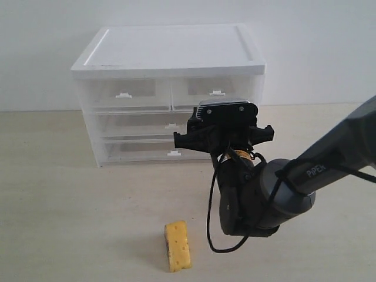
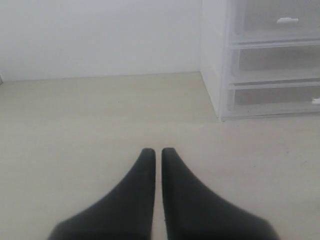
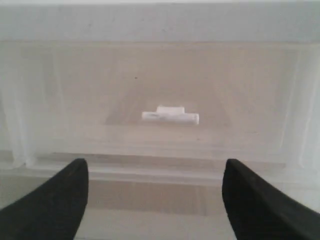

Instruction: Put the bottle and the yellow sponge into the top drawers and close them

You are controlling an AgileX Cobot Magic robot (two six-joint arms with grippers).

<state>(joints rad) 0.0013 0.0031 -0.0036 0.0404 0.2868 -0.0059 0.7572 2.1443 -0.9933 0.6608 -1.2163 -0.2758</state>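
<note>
Roughly, the yellow sponge (image 1: 177, 245) points lengthwise — toward the cabinet (image 1: 170, 44).

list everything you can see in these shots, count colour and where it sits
drawer unit: one, white with translucent fronts, at the back of the table, in front of the wall
top drawers: two, translucent white, side by side under the unit's top, both shut
full-width drawers: two, translucent white, stacked below the top drawers, both shut
yellow sponge: one, yellow, on the table near the front, apart from the unit
bottle: none visible in any view
table: one, pale beige, under everything
wall: white, behind the unit
right arm: one, dark grey, reaching in from the right
right gripper: one, black, open, facing the right-hand top drawer's handle
left gripper: one, black, shut, empty, over the table
</note>
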